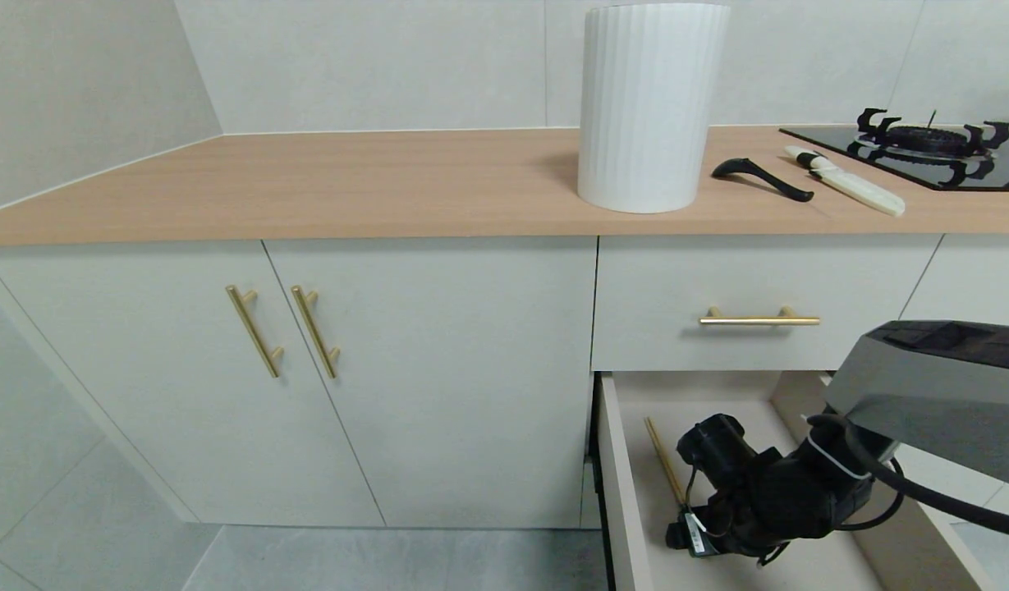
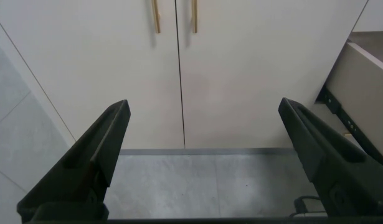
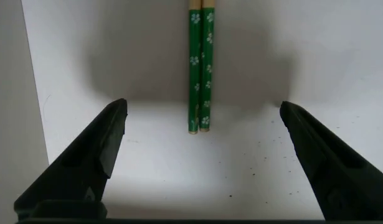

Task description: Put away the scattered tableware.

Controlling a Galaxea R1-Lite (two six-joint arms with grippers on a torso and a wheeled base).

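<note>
A pair of chopsticks (image 1: 662,460) with green flowered ends (image 3: 200,68) lies flat on the floor of the open lower drawer (image 1: 623,476). My right gripper (image 1: 691,529) is down inside that drawer, just above the chopsticks, open (image 3: 202,115) with nothing between its fingers. On the wooden counter lie a black spoon (image 1: 763,178) and a white knife (image 1: 849,182), side by side and apart. My left gripper (image 2: 203,109) hangs open and empty in front of the lower cabinet doors (image 2: 179,62), above the floor.
A tall white ribbed container (image 1: 648,107) stands on the counter left of the spoon. A black gas stove (image 1: 923,144) is at the far right. The upper drawer with a gold handle (image 1: 759,318) is closed. The open drawer's side (image 2: 359,81) juts out near my left gripper.
</note>
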